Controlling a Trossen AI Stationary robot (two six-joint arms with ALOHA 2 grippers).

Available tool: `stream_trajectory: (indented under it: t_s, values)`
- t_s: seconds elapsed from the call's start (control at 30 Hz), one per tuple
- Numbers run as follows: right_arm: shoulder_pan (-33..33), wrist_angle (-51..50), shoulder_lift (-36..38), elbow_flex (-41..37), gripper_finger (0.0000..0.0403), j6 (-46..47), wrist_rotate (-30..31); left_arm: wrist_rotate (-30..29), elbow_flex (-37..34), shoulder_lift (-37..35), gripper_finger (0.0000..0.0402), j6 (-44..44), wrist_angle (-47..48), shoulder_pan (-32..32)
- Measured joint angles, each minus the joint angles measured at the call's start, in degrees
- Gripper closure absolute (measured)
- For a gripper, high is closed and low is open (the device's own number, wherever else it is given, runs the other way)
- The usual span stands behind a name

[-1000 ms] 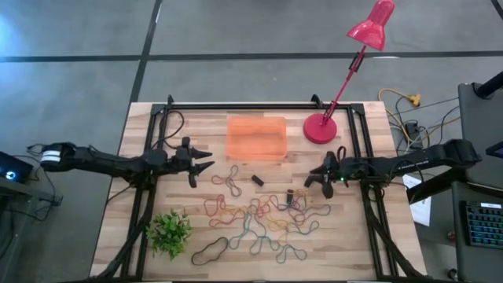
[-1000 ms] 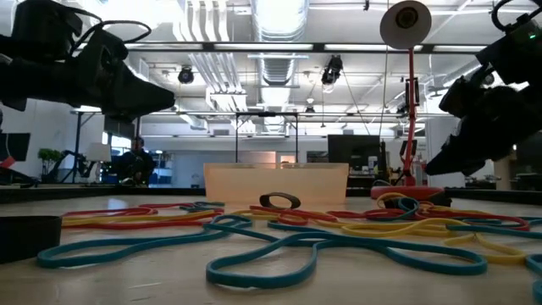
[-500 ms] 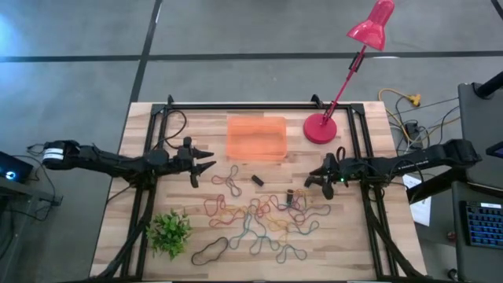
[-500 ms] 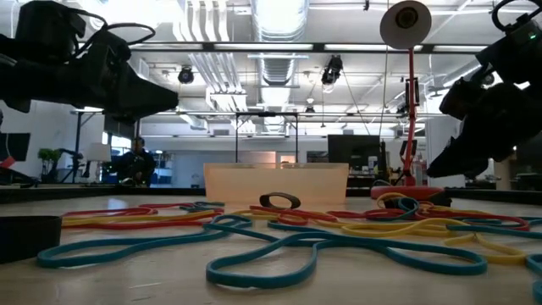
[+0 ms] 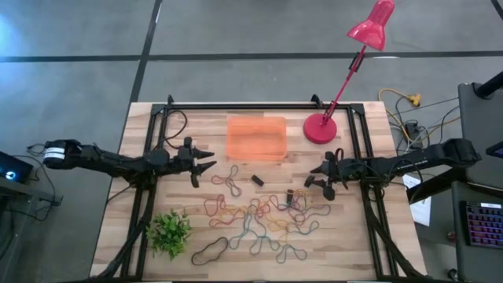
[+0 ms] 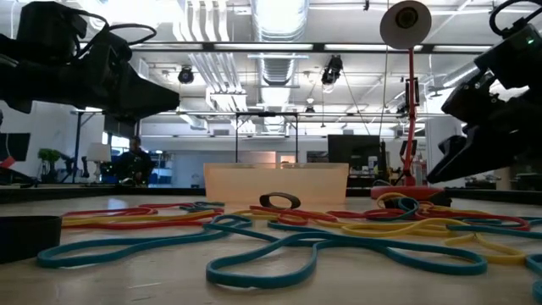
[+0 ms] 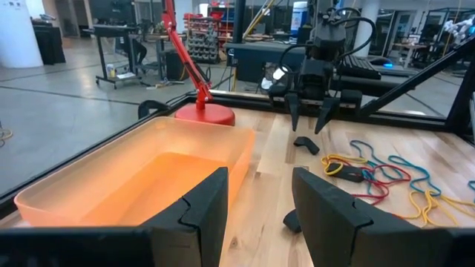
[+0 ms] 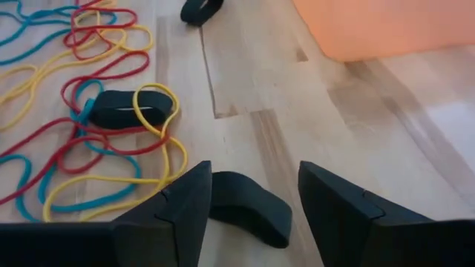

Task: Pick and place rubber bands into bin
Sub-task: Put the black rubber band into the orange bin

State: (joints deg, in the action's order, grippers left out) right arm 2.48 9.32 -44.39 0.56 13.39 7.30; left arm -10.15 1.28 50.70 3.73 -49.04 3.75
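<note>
Both arms are dark, slim and jointed, with black cables looped along them. The left arm [image 5: 110, 161] wears a white band near its outer end, and its hand [image 5: 206, 161] has two pointed black fingers. The right arm [image 5: 409, 161] ends in a hand [image 5: 318, 178] with blocky, matte black fingers [image 8: 171, 215].

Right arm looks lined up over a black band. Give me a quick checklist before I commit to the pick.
1. Right gripper open: ok, fingers spread.
2. Black band between its fingers: ok, it lies flat on the table, framed by both.
3. Target free of other bands: ok, the tangled pile lies apart from it.
4. Bin ready: ok, upright; no bands visible inside.
5. Left gripper out of the way: ok, open, empty, beside the bin, well away from the right gripper.
6. Height above the band: low, just above it.
</note>
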Motion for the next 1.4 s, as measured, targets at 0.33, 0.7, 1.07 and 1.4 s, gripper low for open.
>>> stream_trajectory:
  t_s: [0.33,0.7,1.07,1.4]
  values:
    - [0.0,4.1,-8.0,0.0,0.0213,5.1,1.1,0.0,0.0,0.6,0.0266,-0.1,-0.2,0.0]
    - [0.0,7.2,-19.1,2.3,0.0220,8.0,1.7,0.0,0.0,0.6,0.0266,-0.1,-0.2,0.0]
    - [0.0,5.8,-22.7,8.5,0.0374,-1.7,-2.3,0.0,0.0,0.7,0.0266,-0.1,-0.1,0.0]
    - [0.0,5.9,-22.9,16.0,0.0389,-9.1,-1.4,0.0,0.1,0.7,0.0266,-0.1,-0.2,0.0]
